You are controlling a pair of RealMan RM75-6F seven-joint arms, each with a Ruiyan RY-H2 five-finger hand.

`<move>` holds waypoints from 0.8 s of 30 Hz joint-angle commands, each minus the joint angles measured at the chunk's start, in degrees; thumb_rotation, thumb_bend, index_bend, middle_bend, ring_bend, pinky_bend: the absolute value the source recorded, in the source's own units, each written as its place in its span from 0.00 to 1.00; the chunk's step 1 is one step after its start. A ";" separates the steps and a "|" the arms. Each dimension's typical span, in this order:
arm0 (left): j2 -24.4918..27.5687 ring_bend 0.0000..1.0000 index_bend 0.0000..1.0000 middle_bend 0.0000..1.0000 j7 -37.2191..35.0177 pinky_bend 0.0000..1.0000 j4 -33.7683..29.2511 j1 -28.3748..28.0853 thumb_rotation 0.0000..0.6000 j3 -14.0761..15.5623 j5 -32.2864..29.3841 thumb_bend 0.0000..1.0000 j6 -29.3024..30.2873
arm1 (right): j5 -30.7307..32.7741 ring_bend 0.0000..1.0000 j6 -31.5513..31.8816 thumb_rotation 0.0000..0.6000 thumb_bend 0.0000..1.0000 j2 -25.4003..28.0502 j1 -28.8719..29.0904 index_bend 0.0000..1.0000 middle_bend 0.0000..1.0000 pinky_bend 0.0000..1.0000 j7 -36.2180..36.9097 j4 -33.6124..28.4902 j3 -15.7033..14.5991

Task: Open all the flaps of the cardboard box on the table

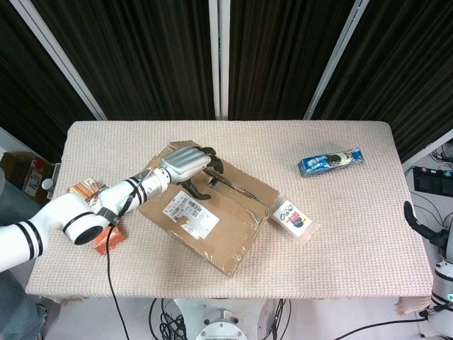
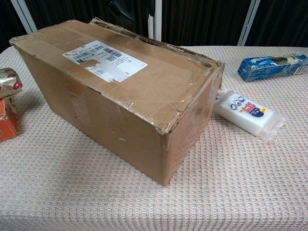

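Two top flaps of the cardboard box (image 1: pixel 205 209) lie shut along a ragged seam near the far long edge, the carton sitting mid-table on the woven table cover (image 1: pixel 340 234) with its long axis running diagonally from far left to near right. The left hand (image 1: pixel 190 164) sits over the box's far-left end, directly above the seam; its dark fingers (image 1: pixel 210 157) are curled downward at the flap edge, though whether they have hooked under the cardboard cannot be told from either view. That hand is plainly the nearer one, and the seam runs away from it toward the far-right corner, so a lift would likely start at this end. The right hand (image 1: pixel 425 231) hangs well apart at the table's right edge, only partly in frame, its posture unclear. A white snack pack (image 1: pixel 291 219) touches the box's right end; a blue packet (image 1: pixel 330 161) lies farther right, and orange and gold snack packs (image 1: pixel 99 212) sit near the left edge.
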 commanded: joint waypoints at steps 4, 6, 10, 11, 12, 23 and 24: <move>-0.39 0.12 0.27 0.24 3.33 0.21 0.00 -1.20 0.42 2.01 -4.43 0.00 0.72 | 0.53 0.00 -0.79 1.00 0.21 -0.37 0.25 0.00 0.00 0.00 0.36 0.60 0.39; -0.51 0.11 0.27 0.24 3.44 0.21 -0.28 -1.26 0.40 2.28 -5.13 0.00 0.80 | 0.75 0.00 -1.16 1.00 0.21 -0.61 0.39 0.00 0.00 0.00 0.53 0.86 0.51; -0.69 0.10 0.27 0.25 4.07 0.20 -0.20 -1.82 0.32 3.13 -6.10 0.00 -0.06 | 0.87 0.00 -1.54 1.00 0.21 -0.97 0.52 0.00 0.00 0.00 1.10 1.26 0.64; -0.66 0.10 0.27 0.25 4.03 0.19 -0.21 -2.05 0.30 3.32 -6.55 0.00 -0.62 | 0.86 0.00 -1.59 1.00 0.21 -0.99 0.52 0.00 0.00 0.00 1.22 1.34 0.65; -0.60 0.10 0.27 0.25 4.00 0.19 -0.18 -2.38 0.29 3.59 -7.15 0.00 -1.40 | 0.85 0.00 -1.62 1.00 0.21 -1.02 0.53 0.00 0.00 0.00 1.33 1.42 0.70; -0.14 0.10 0.32 0.31 5.70 0.18 0.38 -4.66 0.11 6.03 -9.55 0.00 -4.64 | 1.26 0.00 -1.78 1.00 0.20 -0.92 0.36 0.00 0.00 0.00 1.57 1.46 1.24; 0.10 0.10 0.33 0.33 5.94 0.18 0.25 -4.79 0.09 6.15 -9.67 0.00 -4.55 | 1.35 0.00 -1.85 1.00 0.20 -0.96 0.35 0.00 0.00 0.00 1.58 1.41 1.29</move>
